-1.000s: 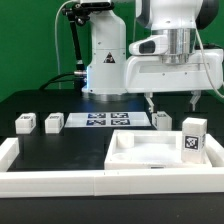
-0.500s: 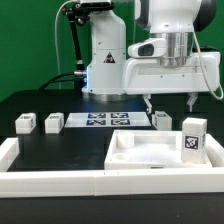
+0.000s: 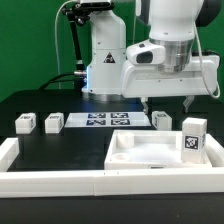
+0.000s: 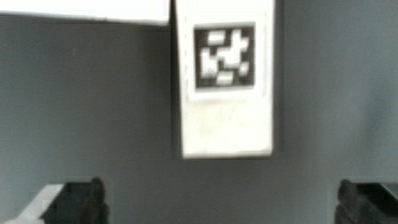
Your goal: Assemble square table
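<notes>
Hovering above the table [image 3: 60, 145], the gripper [image 3: 170, 104] has its jaws spread wide and holds nothing. It hangs just behind the square tabletop [image 3: 150, 158], over a small leg block [image 3: 162, 120] lying beyond the tabletop's far rim. The wrist view shows a tagged leg [image 4: 226, 85], likely that same block, lying in line with the gap between the fingertips [image 4: 71, 203] and clear of both.

Risks, as judged: a slightly offset descent could land a finger on the block instead of straddling it, pushing or tipping it. The tabletop's raised rim is near enough to be struck. An upright leg [image 3: 193, 135] stands at the tabletop's near right corner. It is across the tabletop from the fingers and unlikely to be knocked over.

Surroundings: the marker board [image 3: 100, 120] lies flat behind the tabletop. A third leg block [image 3: 52, 123] and a fourth leg block [image 3: 24, 123] sit well apart from the tabletop, obstructing nothing. The border rail [image 3: 50, 182] runs before the tabletop.
</notes>
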Robot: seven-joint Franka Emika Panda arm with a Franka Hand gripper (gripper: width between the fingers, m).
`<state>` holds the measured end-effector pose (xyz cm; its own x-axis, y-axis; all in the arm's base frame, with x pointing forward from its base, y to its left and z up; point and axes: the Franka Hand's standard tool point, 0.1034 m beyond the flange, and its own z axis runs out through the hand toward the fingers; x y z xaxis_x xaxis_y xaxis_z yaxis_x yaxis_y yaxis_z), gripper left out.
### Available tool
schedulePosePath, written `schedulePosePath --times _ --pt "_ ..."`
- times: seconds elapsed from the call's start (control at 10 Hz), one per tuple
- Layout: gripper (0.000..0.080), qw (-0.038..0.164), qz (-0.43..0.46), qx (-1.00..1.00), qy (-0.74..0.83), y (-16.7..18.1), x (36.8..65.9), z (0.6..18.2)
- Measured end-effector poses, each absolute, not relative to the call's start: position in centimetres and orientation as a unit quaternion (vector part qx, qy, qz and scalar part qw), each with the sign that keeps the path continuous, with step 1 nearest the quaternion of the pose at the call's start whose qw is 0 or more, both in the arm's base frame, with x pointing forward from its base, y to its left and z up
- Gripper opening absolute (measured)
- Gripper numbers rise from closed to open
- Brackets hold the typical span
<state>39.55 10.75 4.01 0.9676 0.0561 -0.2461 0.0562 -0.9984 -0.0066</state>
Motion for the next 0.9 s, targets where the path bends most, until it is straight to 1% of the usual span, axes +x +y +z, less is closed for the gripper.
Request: schedulePosePath --times 0.3,0.5,0.8,0.9 --pt "0.0648 0.007 -0.216 0.976 0.014 11.4 38.9 4.3" --pt "0.0648 0.011 -0.269 0.963 0.008 11.1 38.7 4.1" --pt "0.0648 0.014 -0.344 0.939 -0.001 9.9 38.2 3.0" --pt "0.0648 0.016 -0.379 0.925 -0.004 9.6 37.6 3.0"
